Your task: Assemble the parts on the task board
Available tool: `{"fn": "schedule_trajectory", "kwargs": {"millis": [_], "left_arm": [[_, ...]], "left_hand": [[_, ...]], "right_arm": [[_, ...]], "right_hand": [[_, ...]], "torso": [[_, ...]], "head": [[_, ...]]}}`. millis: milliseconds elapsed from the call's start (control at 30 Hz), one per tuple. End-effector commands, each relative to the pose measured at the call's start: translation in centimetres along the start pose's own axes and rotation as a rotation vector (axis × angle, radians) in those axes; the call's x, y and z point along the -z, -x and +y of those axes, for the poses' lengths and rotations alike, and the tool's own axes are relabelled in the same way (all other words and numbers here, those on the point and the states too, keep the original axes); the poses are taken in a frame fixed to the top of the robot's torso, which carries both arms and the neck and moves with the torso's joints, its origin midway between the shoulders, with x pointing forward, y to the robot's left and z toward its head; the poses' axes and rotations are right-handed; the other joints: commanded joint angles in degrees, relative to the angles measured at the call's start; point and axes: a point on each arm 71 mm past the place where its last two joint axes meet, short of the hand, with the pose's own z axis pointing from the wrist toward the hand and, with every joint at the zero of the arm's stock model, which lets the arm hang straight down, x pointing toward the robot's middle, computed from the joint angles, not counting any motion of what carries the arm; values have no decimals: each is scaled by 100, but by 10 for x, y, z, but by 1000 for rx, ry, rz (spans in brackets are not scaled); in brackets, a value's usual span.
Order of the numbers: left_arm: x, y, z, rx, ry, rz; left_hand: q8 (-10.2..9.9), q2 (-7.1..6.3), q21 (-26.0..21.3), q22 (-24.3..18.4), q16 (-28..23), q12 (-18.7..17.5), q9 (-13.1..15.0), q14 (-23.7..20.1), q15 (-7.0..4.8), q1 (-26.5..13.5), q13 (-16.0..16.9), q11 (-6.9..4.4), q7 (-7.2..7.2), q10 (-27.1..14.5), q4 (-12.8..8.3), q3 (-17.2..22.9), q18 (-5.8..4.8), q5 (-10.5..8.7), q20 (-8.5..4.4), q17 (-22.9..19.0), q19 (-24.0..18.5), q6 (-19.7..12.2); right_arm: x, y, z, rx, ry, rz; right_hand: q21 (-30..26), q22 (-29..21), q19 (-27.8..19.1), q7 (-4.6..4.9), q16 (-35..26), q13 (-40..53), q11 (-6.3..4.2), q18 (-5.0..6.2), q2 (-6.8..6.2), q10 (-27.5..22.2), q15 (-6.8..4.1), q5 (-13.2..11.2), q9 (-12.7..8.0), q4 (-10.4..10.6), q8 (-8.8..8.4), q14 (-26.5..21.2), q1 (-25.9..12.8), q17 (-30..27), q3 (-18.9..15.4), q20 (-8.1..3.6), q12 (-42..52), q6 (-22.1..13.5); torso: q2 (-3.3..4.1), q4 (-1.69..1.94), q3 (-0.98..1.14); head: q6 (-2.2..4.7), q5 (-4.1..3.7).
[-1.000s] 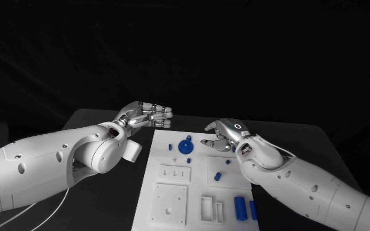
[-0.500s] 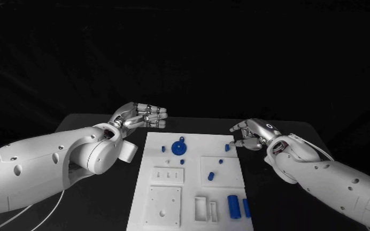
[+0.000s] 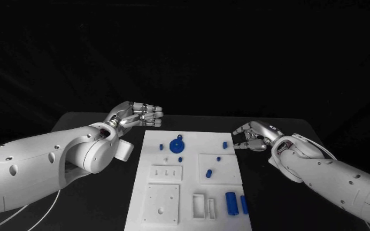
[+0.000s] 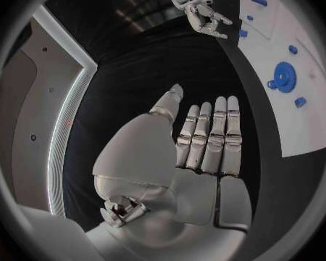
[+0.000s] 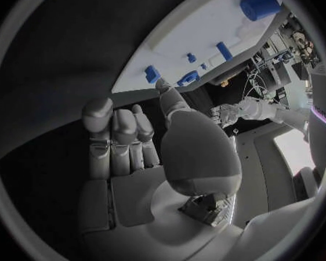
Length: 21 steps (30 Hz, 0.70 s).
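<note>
The white task board [image 3: 185,188] lies in the middle of the black table. On its far part sit a blue gear [image 3: 176,146] and several small blue pegs, one of them at the right edge [image 3: 224,145]. Two blue cylinders [image 3: 230,203] lie at the near right. My left hand [image 3: 139,114] hovers off the board's far left corner, fingers straight and together [image 4: 210,136], holding nothing. My right hand [image 3: 254,135] is over the table just right of the board, fingers loosely bent [image 5: 119,139], empty. The gear [image 4: 282,77] also shows in the left wrist view.
Bare black table [image 3: 92,121] surrounds the board on both sides. The board carries raised white blocks with holes and slots [image 3: 162,203]. A white cable [image 3: 46,209] hangs under my left arm.
My right hand has drawn back to the right, from above the board's far right part to the table beside it, leaving the small blue peg at the edge. The left hand has hardly moved.
</note>
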Motion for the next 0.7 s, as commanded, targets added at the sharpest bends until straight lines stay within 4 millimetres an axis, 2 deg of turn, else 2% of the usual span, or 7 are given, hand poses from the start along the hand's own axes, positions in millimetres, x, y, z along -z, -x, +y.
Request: {"fn": "schedule_trajectory", "kwargs": {"millis": [33,367,500,700], "left_arm": [[0,-1,-1,1,-17,8],[0,-3,2,4,-11,14],[0,-3,2,4,-10,14],[0,-3,2,4,-8,14]], "left_hand": [[19,1,33,-4,-10,20,5,5,1,20,8,1,-15,-1,-32,-2,4,12,-13,6,32,20],[19,1,33,-4,-10,20,5,5,1,20,8,1,-15,-1,-32,-2,4,12,-13,6,32,20],[19,6,33,-5,-8,20,6,1,2,14,8,2,-12,-11,-47,-5,5,9,-10,6,28,15],[19,6,33,-5,-8,20,6,1,2,14,8,2,-12,-11,-47,-5,5,9,-10,6,28,15]], "right_arm": [[-1,-9,1,-34,16,47],[-8,-29,-1,-66,-6,70],[-9,-33,-2,-72,-11,76],[-11,-37,1,-77,-13,80]], "right_hand": [[-35,60,286,-3,-32,-1,-3,-10,29,-22,0,-30,-1,10,-9,-1,53,11,-8,1,-17,-37],[-24,88,294,-9,-13,18,-8,-11,61,-9,-5,0,0,30,-8,6,7,45,23,-5,5,-8],[-20,98,296,-9,-3,21,-8,-11,69,-8,-4,-7,0,29,-8,9,-9,60,36,-6,8,6],[-13,122,296,-13,3,27,-10,-11,95,-8,-5,-34,-1,24,-10,8,-38,79,78,-4,14,13]], "torso": [[3,9,-7],[-5,18,-16],[10,41,-7],[11,40,-2]], "head": [[-21,-18],[-74,-65],[-86,-83],[-110,-73]]}}
